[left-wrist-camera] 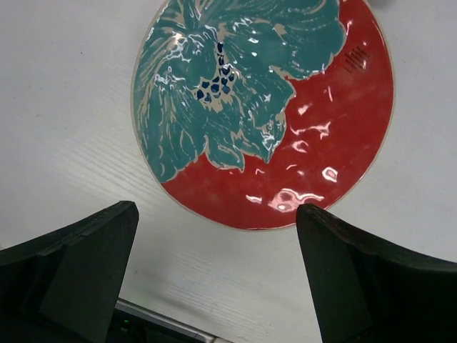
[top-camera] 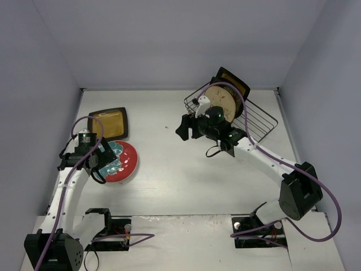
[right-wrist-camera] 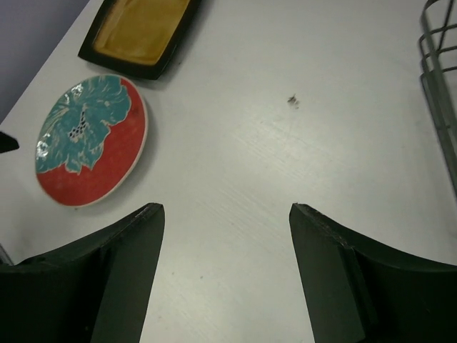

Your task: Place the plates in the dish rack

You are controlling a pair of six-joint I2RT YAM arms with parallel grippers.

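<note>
The round red-teal floral plate (top-camera: 121,161) lies flat on the table at the left; it fills the left wrist view (left-wrist-camera: 264,107) and shows in the right wrist view (right-wrist-camera: 91,139). A square amber plate (top-camera: 108,124) lies behind it (right-wrist-camera: 143,32). The black wire dish rack (top-camera: 248,116) stands at the back right, holding the round cream brown-rimmed plate (top-camera: 221,100) and a second amber plate (top-camera: 234,83) on edge. My left gripper (top-camera: 103,160) is open and empty just above the floral plate's near-left edge. My right gripper (top-camera: 183,129) is open and empty, left of the rack.
Grey walls close the table on three sides. The rack's wire edge (right-wrist-camera: 439,86) shows at the right of the right wrist view. Purple cables run along both arms. Two arm bases sit at the near edge.
</note>
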